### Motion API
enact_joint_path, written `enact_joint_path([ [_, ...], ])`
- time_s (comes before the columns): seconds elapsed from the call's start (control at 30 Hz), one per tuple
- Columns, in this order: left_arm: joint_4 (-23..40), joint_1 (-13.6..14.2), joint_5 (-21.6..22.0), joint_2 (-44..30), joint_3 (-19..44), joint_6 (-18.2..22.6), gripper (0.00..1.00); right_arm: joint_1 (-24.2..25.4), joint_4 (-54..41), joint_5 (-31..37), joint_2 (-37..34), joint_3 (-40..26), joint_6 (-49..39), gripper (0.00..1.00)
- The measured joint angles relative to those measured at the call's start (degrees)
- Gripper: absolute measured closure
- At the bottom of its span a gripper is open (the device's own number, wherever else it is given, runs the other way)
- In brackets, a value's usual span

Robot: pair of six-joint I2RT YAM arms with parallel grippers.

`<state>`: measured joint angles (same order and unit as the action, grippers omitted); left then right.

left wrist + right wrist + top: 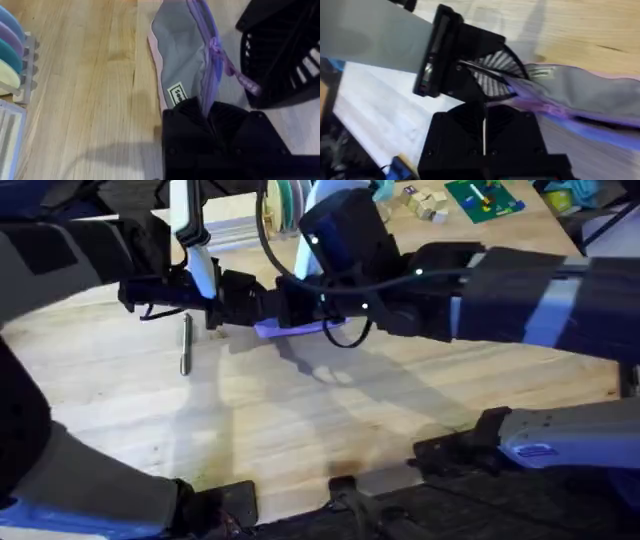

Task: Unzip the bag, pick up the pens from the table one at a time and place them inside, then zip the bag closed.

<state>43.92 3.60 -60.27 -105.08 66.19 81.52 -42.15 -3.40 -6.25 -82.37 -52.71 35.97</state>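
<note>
Overhead: the bag [292, 328] is seen as a purple strip on the table [330, 430] at the far middle, largely hidden under both arms. One of the pens [185, 345] lies loose on the wood just left of it, not touching it. The left gripper [222, 308] and right gripper [268, 308] are both brought to the bag's left end, close together.

Left wrist: the left gripper [207, 117] is clenched on the bag's [182, 55] end, fabric pinched between the jaws right beside the sewn label [176, 95]. The zipper line [212, 60] and a loose purple pull tab [235, 75] are visible; the cloth sags and folds, so the pouch is judged soft, light, no stiffness of its own. An anchor grip at the seam end looks right; the tab is the point to be pulled.

Right wrist: the right gripper [485, 125] appears closed, fingers pressed together; whether the tab is caught between them cannot be told. The bag [590, 95] lies stretched just beyond it, the left gripper [492, 75] on its end.

Pen is judged rigid, smooth, prone to rolling; a mid-shaft pinch is advised.
</note>
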Motion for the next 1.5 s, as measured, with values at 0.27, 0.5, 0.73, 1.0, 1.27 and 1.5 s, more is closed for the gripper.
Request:
enact_joint_path([
  [0.27,-0.2,-0.3,0.9,0.0,0.0,0.9,0.959,0.0,0.8,-1.9,-1.9,-1.0,-1.4,0.971],
  [0.5,-0.1,-0.4,1.1,0.0,0.0,1.0,0.959,0.1,-1.8,-2.3,-2.4,-2.6,-4.0,0.971],
  [0.73,-0.1,-0.1,0.2,0.0,0.0,0.6,0.959,0.6,-15.5,-5.8,-2.1,-7.9,-9.7,0.495],
  [1.0,-0.1,-0.1,0.2,0.0,0.0,0.6,0.959,6.2,-27.2,-6.1,5.4,-10.7,-14.9,0.005],
  [1.27,-0.2,-0.1,0.0,0.0,0.0,0.7,0.854,15.1,-31.9,-6.3,12.2,-11.2,-19.2,0.004],
  [1.5,-0.2,0.4,-3.7,0.0,0.0,0.2,0.014,20.9,-37.5,-6.2,12.5,-13.6,-25.4,0.004],
])
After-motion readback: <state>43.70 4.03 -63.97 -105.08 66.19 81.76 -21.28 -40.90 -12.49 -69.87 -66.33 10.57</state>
